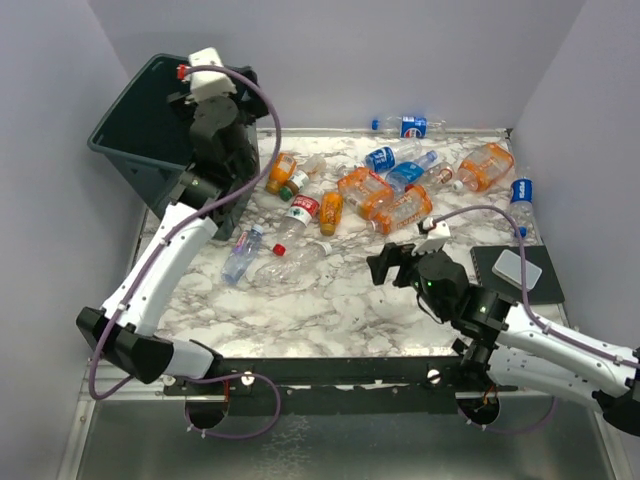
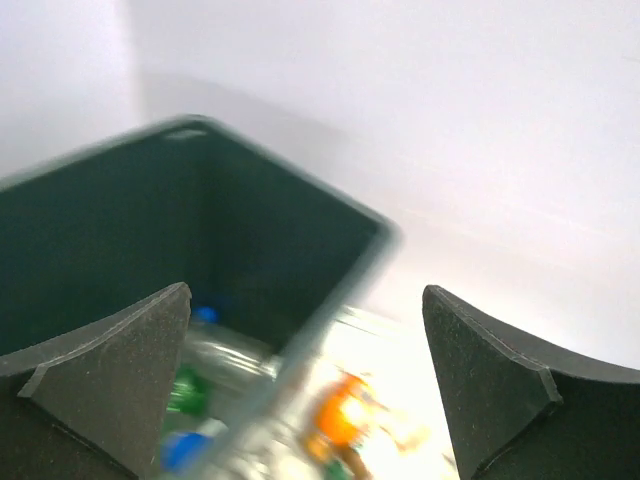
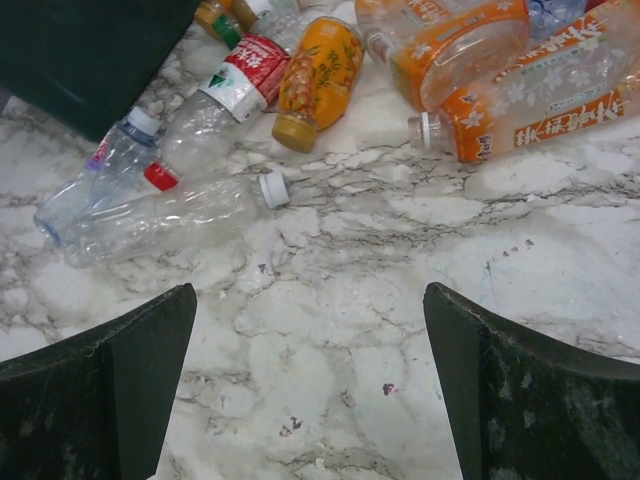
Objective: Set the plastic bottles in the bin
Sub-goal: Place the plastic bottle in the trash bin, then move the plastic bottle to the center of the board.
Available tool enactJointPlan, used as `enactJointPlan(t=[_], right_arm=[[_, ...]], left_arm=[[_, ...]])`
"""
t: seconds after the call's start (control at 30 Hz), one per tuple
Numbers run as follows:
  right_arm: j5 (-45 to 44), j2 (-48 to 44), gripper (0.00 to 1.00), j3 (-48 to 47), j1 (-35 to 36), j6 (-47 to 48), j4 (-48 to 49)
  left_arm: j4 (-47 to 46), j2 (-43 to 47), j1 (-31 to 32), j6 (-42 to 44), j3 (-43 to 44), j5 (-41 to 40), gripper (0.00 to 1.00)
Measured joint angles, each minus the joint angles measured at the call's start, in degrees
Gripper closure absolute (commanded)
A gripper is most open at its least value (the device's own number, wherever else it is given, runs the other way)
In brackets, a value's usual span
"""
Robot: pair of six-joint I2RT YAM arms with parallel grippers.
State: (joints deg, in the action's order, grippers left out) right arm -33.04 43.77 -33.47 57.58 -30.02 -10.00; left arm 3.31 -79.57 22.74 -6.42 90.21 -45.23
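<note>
Your L tool [image 2: 308, 300] is over the bin [image 1: 140, 120] at the far-left corner. Jaws are wide apart, nothing between them. L wrist cam looks down into the bin. It's blurry, but you can make out a clear bottle w/ blue cap [image 2: 205, 318] lying at the bottom, plus sth green beside it, can't tell what.

Your R tool [image 3: 310, 295] hovers low over bare marble counter [image 1: 330, 310], centre-right. Jaws are also fully spread, empty.

Rest of the plastic bottles [image 1: 365, 190] lie on the counter on their sides, spread from just beside the bin to the far-right corner.

Nearest the R tool:
- crushed clear bottle w/ white cap [image 3: 170, 220]
- another clear one [image 3: 90, 185] touching it on the bin side
- red-label bottle [image 3: 235, 80] w/ red cap
- small orange juice bottle [image 3: 315, 80]

Further right, big orange-label bottles [image 3: 530, 105] are bunched together. One blue-label bottle [image 1: 410, 126] sits apart at the far edge by the back wall.

Dark pad [image 1: 488, 262] w/ a white block [image 1: 517, 270] on it lies by the R arm, near-right of the counter.
</note>
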Motion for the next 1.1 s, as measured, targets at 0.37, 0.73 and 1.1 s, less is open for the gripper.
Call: enactJointPlan(t=[0.37,0.73,1.1], right_arm=[[16.6,7.0,0.0,-1.7,-26.9,-6.6,0.4],[24.1,18.7,0.0,0.2,-41.3,-16.9,8.6],[28.6,38.1,0.01,-8.1,-43.8,-22.1,16.3]], left_arm=[[3.9,5.1,19.2,-0.2,-9.9,20.8,0.01],[4.0,14.6,19.3,-2.6,-36.7,33.3,0.01],[-2.6,17.8,19.3,-7.3,-44.6,35.3,0.01]])
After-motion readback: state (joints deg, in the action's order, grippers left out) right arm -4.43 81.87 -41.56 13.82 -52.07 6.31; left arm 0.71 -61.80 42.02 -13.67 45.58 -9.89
